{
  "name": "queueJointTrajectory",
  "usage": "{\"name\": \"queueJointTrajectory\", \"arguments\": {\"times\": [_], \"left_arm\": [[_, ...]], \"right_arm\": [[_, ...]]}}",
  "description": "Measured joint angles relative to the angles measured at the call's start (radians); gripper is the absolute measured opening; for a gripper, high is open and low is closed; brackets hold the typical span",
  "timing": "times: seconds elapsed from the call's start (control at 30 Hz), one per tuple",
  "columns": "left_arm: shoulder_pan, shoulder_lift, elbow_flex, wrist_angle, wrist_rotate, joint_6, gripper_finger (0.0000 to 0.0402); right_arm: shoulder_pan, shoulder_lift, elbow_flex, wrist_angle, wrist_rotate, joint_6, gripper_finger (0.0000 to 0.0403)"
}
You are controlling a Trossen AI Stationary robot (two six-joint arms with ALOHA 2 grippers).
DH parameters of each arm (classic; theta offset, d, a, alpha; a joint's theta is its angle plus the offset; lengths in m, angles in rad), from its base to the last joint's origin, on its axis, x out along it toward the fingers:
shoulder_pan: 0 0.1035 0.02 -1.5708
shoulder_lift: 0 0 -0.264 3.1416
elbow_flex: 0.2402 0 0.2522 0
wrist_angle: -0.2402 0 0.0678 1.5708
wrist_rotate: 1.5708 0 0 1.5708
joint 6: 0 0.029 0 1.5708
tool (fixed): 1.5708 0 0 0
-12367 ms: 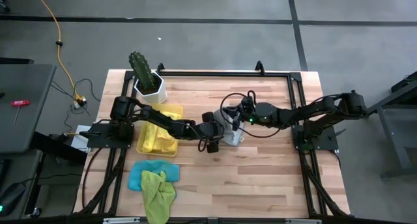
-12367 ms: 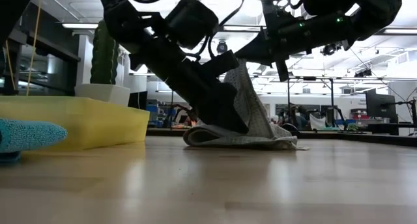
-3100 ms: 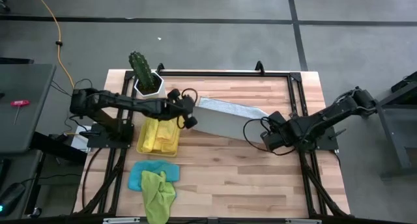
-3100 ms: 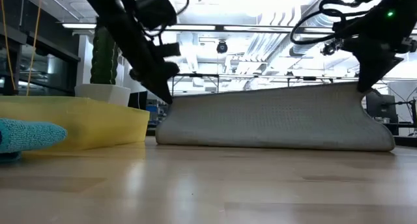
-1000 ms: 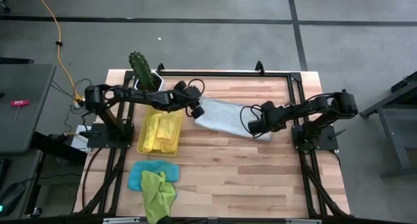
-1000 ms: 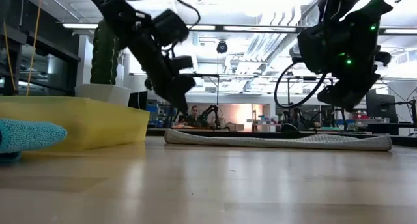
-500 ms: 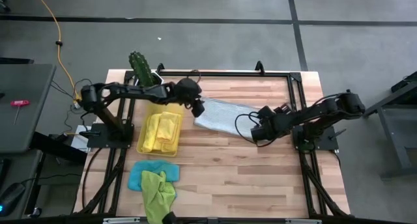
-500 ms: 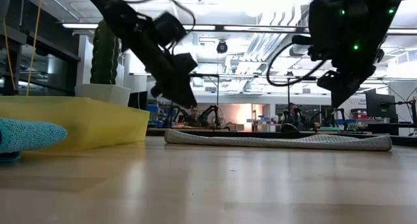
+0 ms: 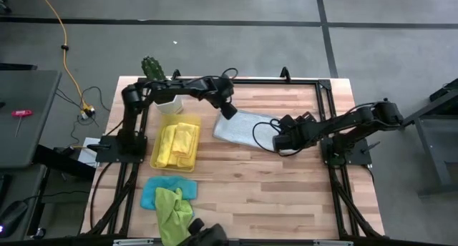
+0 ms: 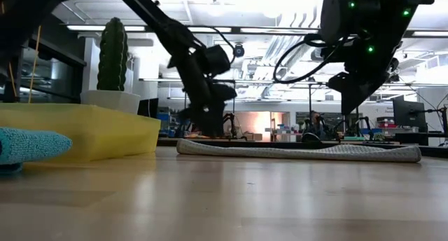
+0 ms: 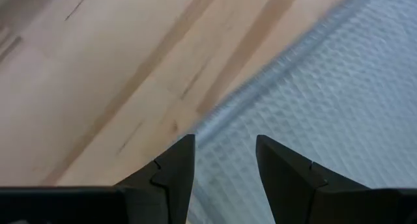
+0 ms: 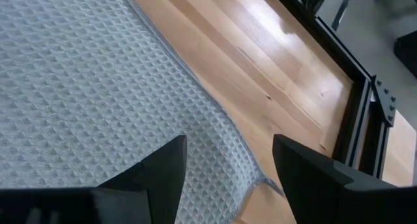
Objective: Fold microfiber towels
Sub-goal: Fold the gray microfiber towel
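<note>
A grey microfiber towel lies flat on the wooden table, mid-table, seen edge-on in the low view. My left gripper hovers open over the towel's far left corner, its fingertips standing over the towel's edge. My right gripper hangs open above the towel's right end, clear of it in the low view. Yellow towels lie in a yellow tray. A lime green towel rests on a blue one near the front left.
A cactus in a white pot stands at the far left, behind the tray. A black frame rail runs along the table's edges. Bare wood lies in front of the grey towel. A dark rounded shape shows at the near edge.
My left gripper has swung from the grey towel's left edge toward the table's far side, to the towel's far left corner, turning as it went. My right gripper has turned a lot above the towel's right end. The towel has been laid out flat on the table.
</note>
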Motion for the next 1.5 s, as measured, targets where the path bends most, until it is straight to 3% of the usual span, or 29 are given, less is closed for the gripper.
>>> {"name": "queueJointTrajectory", "arguments": {"times": [0.3, 0.7, 1.07, 1.4, 1.5], "left_arm": [[0.025, 0.04, 0.023, -0.021, 0.006, 0.011, 0.0152], [0.049, 0.045, 0.023, -0.082, 0.05, 0.037, 0.0103], [0.032, 0.083, 0.027, -0.098, 0.029, 0.072, 0.0091], [0.036, 0.011, 0.021, -0.112, 0.018, 0.068, 0.0008], [0.03, 0.005, 0.021, -0.116, 0.019, 0.061, 0.0007]], "right_arm": [[0.001, 0.0, 0.0, 0.008, 0.005, 0.001, 0.022], [0.001, 0.0, 0.0, 0.077, 0.006, -0.069, 0.022], [0.001, 0.0, 0.0, 0.079, 0.005, -0.069, 0.022], [0.001, 0.0, 0.0, 0.082, 0.003, -0.069, 0.022], [0.001, 0.0, 0.0, 0.083, 0.001, -0.069, 0.022]]}}
